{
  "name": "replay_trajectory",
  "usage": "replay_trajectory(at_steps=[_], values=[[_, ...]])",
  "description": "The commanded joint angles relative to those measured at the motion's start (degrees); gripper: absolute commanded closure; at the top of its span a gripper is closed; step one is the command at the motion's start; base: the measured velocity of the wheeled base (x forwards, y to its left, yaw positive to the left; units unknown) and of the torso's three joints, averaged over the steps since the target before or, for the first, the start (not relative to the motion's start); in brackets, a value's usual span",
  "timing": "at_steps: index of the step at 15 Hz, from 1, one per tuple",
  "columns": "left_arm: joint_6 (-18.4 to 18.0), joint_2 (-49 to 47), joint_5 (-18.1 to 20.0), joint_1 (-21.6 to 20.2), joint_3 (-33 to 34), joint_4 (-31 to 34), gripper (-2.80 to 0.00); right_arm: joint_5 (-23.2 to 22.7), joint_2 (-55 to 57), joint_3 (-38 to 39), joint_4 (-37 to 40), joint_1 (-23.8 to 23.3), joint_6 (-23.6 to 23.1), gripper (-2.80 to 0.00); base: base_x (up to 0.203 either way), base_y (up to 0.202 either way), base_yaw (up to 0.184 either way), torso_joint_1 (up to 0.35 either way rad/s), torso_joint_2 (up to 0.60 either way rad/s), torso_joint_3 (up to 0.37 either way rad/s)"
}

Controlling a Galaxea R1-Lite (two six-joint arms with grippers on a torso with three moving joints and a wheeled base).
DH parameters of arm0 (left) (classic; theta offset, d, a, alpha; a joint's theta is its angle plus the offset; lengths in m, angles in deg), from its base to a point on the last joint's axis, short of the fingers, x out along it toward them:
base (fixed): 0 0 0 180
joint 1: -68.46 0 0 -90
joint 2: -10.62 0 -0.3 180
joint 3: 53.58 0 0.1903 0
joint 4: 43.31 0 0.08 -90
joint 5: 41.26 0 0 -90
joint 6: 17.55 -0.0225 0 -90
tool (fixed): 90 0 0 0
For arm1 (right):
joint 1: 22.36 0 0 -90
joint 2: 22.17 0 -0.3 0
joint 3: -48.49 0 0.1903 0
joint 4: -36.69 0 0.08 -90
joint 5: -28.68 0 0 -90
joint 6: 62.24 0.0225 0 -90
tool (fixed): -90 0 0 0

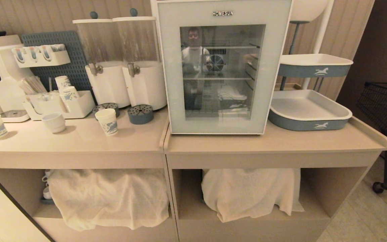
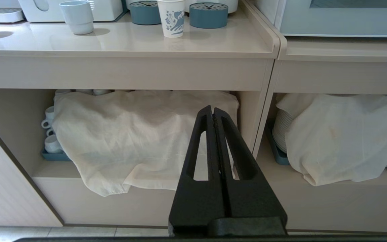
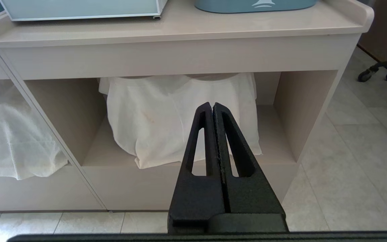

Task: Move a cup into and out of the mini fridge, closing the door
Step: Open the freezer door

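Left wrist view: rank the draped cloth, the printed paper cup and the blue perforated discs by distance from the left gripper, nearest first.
The left gripper is shut, low in front of the cabinet.
1. Cloth: on the lower shelf, straight behind the fingertips.
2. Paper cup: up on the countertop, towards its front.
3. Blue discs: on the countertop behind the cup, one on each side of it.

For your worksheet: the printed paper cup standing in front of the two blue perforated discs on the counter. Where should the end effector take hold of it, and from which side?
Grip the cup around its mid wall, approaching level from the open counter front. It stands upright and handleless, tapering downward, with the blue discs close behind it. A squeeze across the wall below the rim is probably steadiest; the rim looks easier to crush.
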Motion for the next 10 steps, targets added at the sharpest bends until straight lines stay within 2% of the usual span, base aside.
replay_trajectory(at_steps=[1,9,10], values=[[0.01,0.00,-0.04,-0.02,1.05,-0.03,0.00,0.00,0.01,0.05,0.03,-0.03,-0.02,0.00,0.000,0.000,0.000,0.000,0.00,0.000],[-0.17,0.00,-0.04,-0.02,1.05,-0.03,0.00,0.00,0.09,-0.02,0.03,-0.04,-0.02,0.00,0.000,0.000,0.000,0.000,0.00,0.000],[-0.17,-0.09,-0.04,-0.02,1.05,-0.03,0.00,0.00,0.00,-0.02,0.03,0.05,-0.02,0.00,0.131,0.000,0.002,-0.002,0.00,0.002]])
